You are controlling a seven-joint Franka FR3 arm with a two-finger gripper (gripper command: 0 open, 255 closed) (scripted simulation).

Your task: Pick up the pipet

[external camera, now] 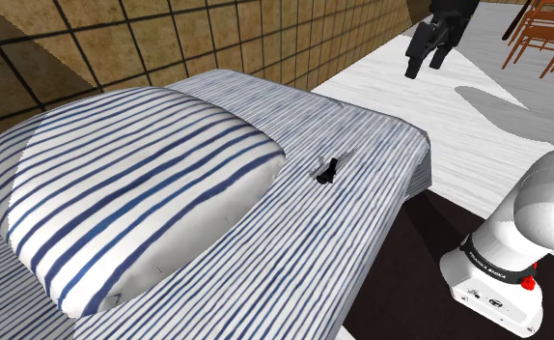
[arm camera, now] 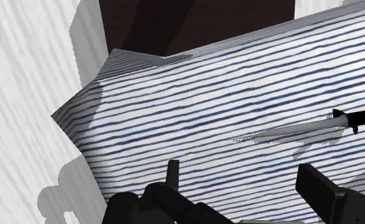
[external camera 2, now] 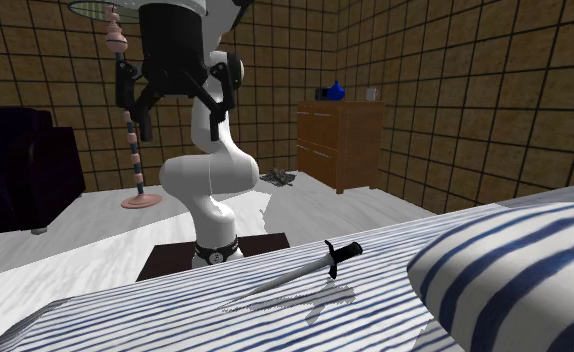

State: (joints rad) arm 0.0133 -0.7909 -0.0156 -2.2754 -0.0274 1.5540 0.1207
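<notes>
The tool's (arm camera: 240,168) two black fingers are standing wide apart in the wrist view, gripping nothing, with the blue-and-white striped bed (arm camera: 194,108) showing in the gap between them. The slim pipet (arm camera: 315,125), a pale translucent tube with a black bulb end, is lying flat on that bed. It is sitting beyond the fingertips and out to the side of one finger, not between them and touching neither.

In the shoulder view the big blue-striped white pillow (external camera: 140,193) is lying at the lower left. The pipet (external camera: 329,169) is resting on the bed (external camera: 343,261) just right of the pillow, near the frame's middle. The tool (external camera: 427,60) is hanging open at the upper right, well apart from the pipet, over the white floor (external camera: 497,145).

In the second exterior view the pipet (external camera 2: 310,268) is lying at lower centre near the bed's edge, casting a shadow. The tool (external camera 2: 178,125) is hovering high at the upper left, in front of the white arm (external camera 2: 210,180).
</notes>
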